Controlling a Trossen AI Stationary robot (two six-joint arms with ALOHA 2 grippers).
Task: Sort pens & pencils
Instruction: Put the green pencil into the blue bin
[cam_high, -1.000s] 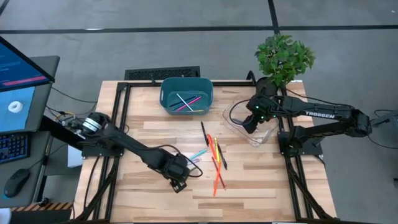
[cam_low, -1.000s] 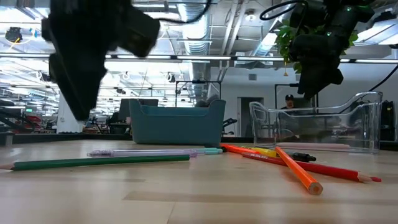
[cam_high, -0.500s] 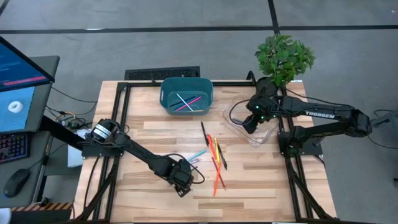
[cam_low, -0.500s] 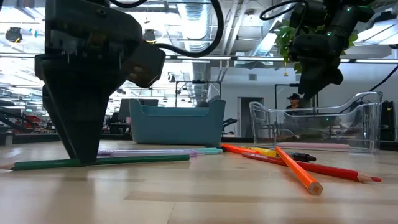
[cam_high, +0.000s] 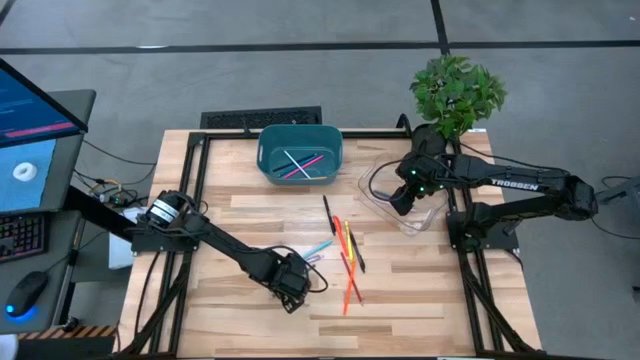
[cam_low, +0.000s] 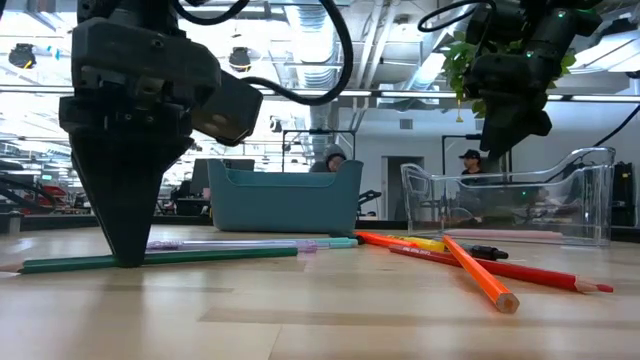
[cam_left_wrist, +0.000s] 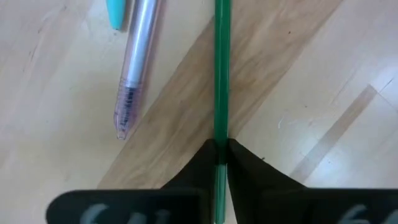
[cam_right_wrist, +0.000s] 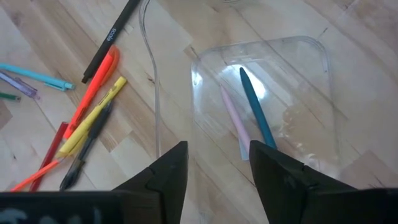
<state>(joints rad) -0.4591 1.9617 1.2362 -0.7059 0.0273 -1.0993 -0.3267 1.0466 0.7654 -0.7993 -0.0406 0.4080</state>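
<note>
A green pencil (cam_low: 215, 256) lies flat on the table near its front edge, and my left gripper (cam_low: 128, 258) is shut on it. A clear purple pen (cam_left_wrist: 134, 68) and a teal pen (cam_left_wrist: 115, 12) lie beside it. More pens & pencils (cam_high: 346, 252), in red, orange, yellow and black, lie loose at the table's middle. My right gripper (cam_right_wrist: 217, 180) hangs open above the clear tray (cam_right_wrist: 311, 93), which holds a pink pencil (cam_right_wrist: 233, 121) and a teal one (cam_right_wrist: 256, 112). The teal bin (cam_high: 300, 155) at the far edge holds a few pens. My left gripper pinches the green pencil's shaft (cam_left_wrist: 220, 134) between its two fingertips (cam_left_wrist: 245, 163), some way from either end. The fingers come from above, pointing down, and stand across the pencil. The pencil lies flat on the table.
A potted plant (cam_high: 456, 90) stands at the far right corner behind the tray. A keyboard (cam_high: 262, 120) lies just beyond the far edge. Monitors (cam_high: 35, 130) stand off the table's left side. People show in the room behind the table.
My left gripper has come down onto the table over the green pencil and has shut on it. The pencil still lies on the wood. My right gripper has kept still above the tray.
</note>
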